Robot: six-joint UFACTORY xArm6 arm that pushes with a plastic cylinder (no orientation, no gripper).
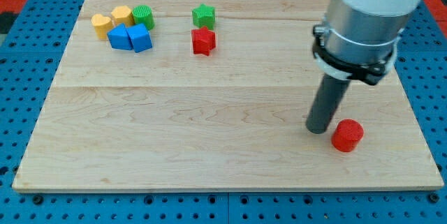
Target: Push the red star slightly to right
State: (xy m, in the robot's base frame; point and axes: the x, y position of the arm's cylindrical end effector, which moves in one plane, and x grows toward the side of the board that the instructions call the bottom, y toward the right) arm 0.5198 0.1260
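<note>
Wooden worktop (pixel 209 140), blocks clustered at upper left.
No jaws are fitted; my tip (pixel 318 129) is seen lower right, beside a red cylinder (pixel 347 135), well apart from the red star (pixel 203 41).

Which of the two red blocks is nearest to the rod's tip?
The red cylinder, just right of my tip; the red star lies far off, upper left.

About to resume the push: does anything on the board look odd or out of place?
Nothing damaged or tipped. The only oddity: my tip sits beside the red cylinder at the view's lower right, far from the red star, which lies just below the green star near the top.
</note>
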